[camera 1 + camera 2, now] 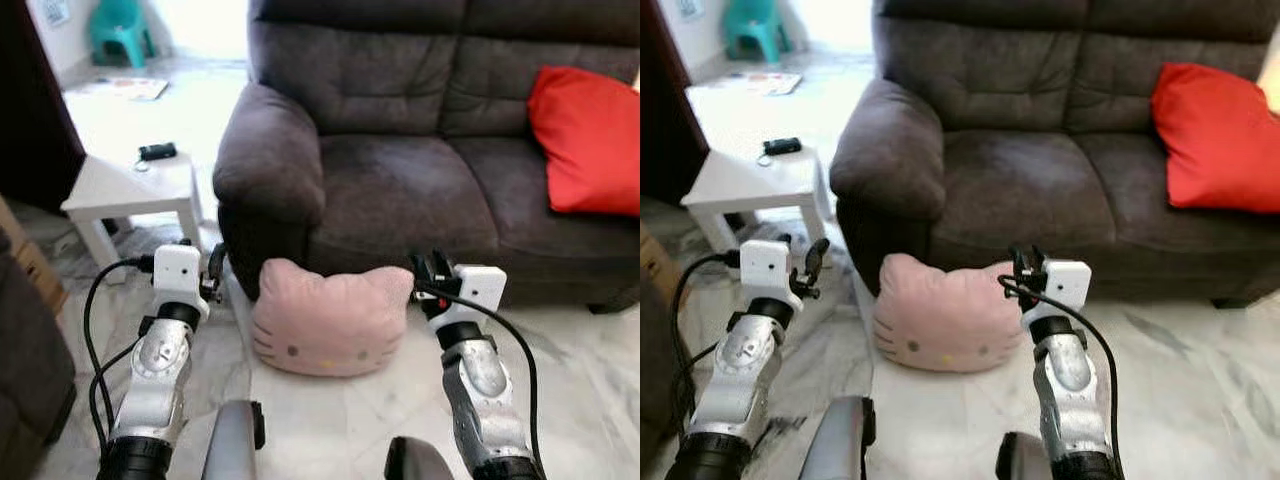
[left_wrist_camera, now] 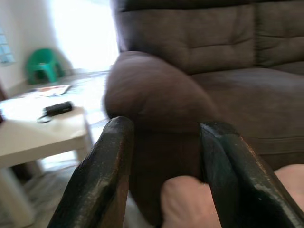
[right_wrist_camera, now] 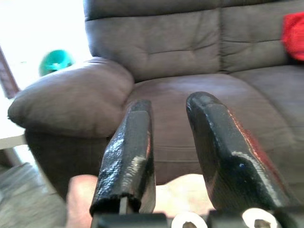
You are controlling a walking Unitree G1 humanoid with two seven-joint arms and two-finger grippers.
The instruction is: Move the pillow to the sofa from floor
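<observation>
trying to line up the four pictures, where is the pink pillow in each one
Left eye view: pink pillow on the floor, low centre, between the two arms.
Right eye view: low centre, against the sofa front.
Left wrist view: a pink patch behind the fingers, at the lower edge.
Right wrist view: pale pink along the bottom edge.
Shared landmark: the sofa's rounded armrest.

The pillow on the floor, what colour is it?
Pale pink pillow with a cat face, clearest in the left eye view.
</observation>
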